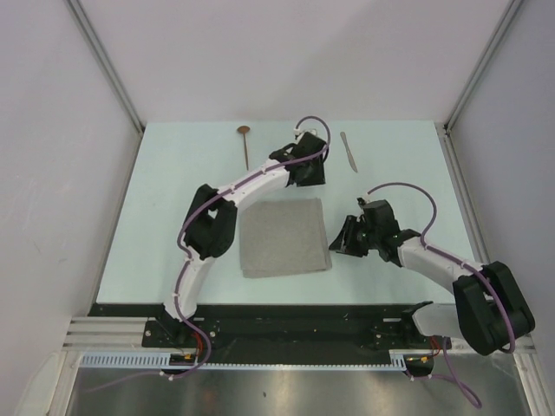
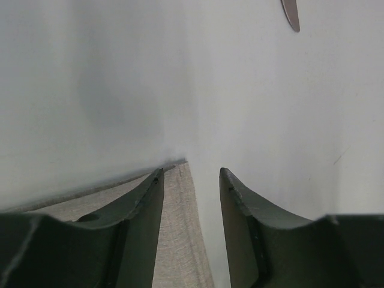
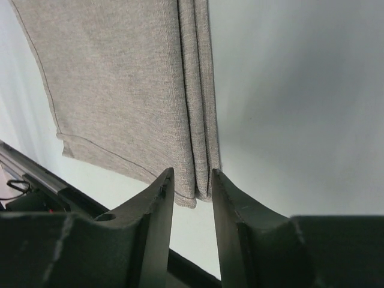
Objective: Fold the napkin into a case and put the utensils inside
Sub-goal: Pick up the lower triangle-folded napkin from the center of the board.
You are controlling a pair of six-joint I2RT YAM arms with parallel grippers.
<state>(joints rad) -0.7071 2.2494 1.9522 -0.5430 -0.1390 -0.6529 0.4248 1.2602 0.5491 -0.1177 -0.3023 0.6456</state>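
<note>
We see both released: left gripper [image 2: 191, 171] over a far corner of the napkin [image 1: 284, 237], right gripper [image 3: 192, 173] at its folded edge; spoon [image 1: 244, 143] and knife [image 1: 349, 152] beyond it.

Grey-beige napkin [image 1: 284, 238], folded flat; beyond it, well apart, copper-bowled spoon [image 1: 245, 143] left, silver knife [image 1: 349, 150] right.

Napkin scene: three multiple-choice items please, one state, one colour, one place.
1. The napkin is: A) crumpled B) folded flat C) rolled up.
2. The bowl of the spoon is: A) blue B) white C) copper-brown.
3. The knife lies: A) on the napkin B) at the near edge C) far side, right of the spoon.
Key: B, layers stack along its edge; C, it reads brown from above; C, it rests on bare table beyond the napkin.
</note>
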